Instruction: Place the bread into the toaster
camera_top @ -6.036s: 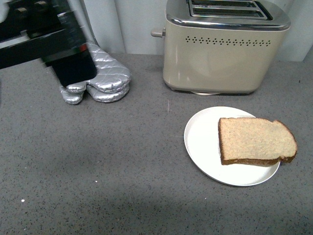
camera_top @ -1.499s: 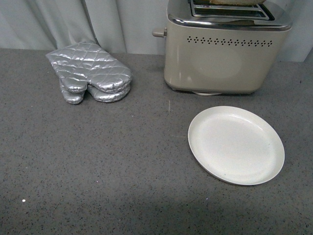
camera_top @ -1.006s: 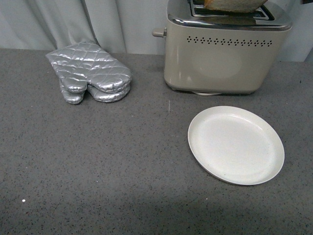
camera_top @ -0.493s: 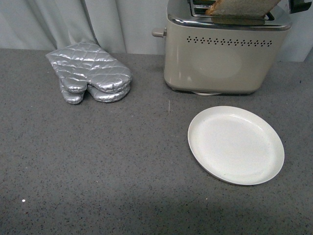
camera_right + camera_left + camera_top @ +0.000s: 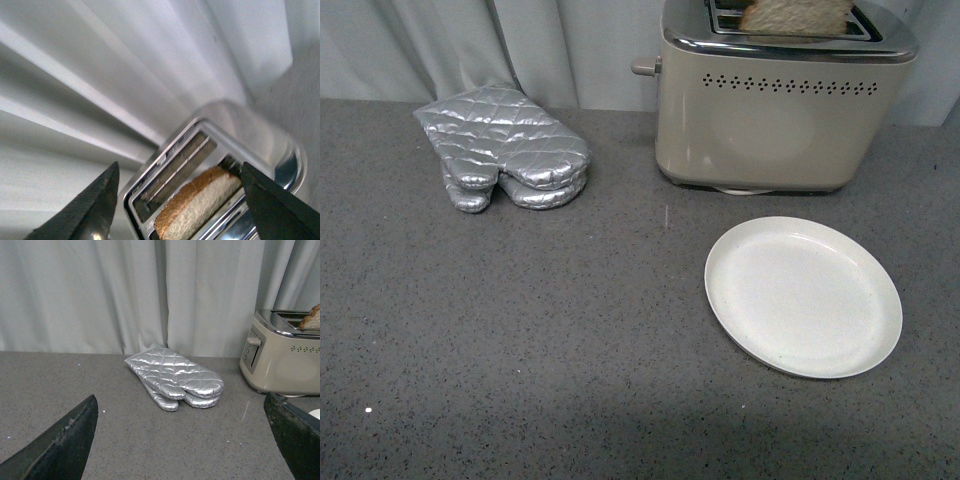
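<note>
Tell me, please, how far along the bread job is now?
Done: the brown wholemeal bread slice stands in one slot of the cream-beige chrome-topped toaster, and the round white plate is empty. In hand: nothing; the right jaws and the left jaws are open, gripping nothing. Left: perhaps only seating the slice lower, since its top shows above the slot.

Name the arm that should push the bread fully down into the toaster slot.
Right. The right gripper hangs open over the toaster, the bread standing out of a slot straight ahead in its wrist view. The left gripper, also open, faces the oven mitt, toaster off to one side.
</note>
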Tool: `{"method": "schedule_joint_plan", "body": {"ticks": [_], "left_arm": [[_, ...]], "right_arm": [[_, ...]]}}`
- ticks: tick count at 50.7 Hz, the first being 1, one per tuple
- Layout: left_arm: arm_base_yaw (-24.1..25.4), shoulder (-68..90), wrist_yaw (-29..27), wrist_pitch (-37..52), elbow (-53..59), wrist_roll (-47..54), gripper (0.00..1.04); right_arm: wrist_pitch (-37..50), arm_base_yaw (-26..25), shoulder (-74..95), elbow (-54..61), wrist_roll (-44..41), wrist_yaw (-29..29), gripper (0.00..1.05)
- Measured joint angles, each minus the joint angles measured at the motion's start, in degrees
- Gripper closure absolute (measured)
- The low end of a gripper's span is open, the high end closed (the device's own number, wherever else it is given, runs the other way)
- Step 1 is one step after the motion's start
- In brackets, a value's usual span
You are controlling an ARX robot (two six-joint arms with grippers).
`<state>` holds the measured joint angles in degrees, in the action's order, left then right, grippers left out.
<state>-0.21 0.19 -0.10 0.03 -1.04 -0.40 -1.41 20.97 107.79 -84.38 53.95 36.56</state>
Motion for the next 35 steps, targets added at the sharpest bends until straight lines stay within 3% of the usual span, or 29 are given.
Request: {"method": "schedule_joint_plan", "body": {"ticks": [6, 9, 13, 20, 23, 26, 28, 35], "left_arm": [[0.0, 0.0, 0.0, 0.0, 0.0, 0.0, 0.07], [0.0, 0.0, 0.0, 0.0, 0.0, 0.0, 0.07], [0.0, 0.0, 0.02, 0.0, 0.0, 0.0, 0.07], [0.0, 0.0, 0.0, 0.0, 0.0, 0.0, 0.07], [0.0, 0.0, 0.0, 0.0, 0.0, 0.0, 0.07], [0.0, 0.0, -0.04, 0.0, 0.0, 0.0, 0.07], [0.0, 0.02, -0.02, 0.0, 0.0, 0.0, 0.07], [0.0, 0.0, 0.0, 0.0, 0.0, 0.0, 0.07]], "right_arm": [[29.27, 1.18, -10.56, 17.42, -29.75, 3.93, 0.08], [44.35, 1.51, -13.57, 26.08, -44.24, 2.67, 0.1], [56.35, 1.57, -15.78, 34.58, -58.4, 0.7, 0.1], [68.22, 0.74, -21.81, 48.09, -77.07, -2.89, 0.1], [62.42, -1.05, -27.74, 52.52, -76.32, -8.59, 0.14], [49.7, -4.07, -36.44, 57.2, -69.11, -17.94, 0.27], [45.11, -5.7, -40.76, 60.37, -64.24, -20.98, 0.36], [44.26, -9.46, -47.87, 67.76, -56.28, -25.29, 0.66]]}}
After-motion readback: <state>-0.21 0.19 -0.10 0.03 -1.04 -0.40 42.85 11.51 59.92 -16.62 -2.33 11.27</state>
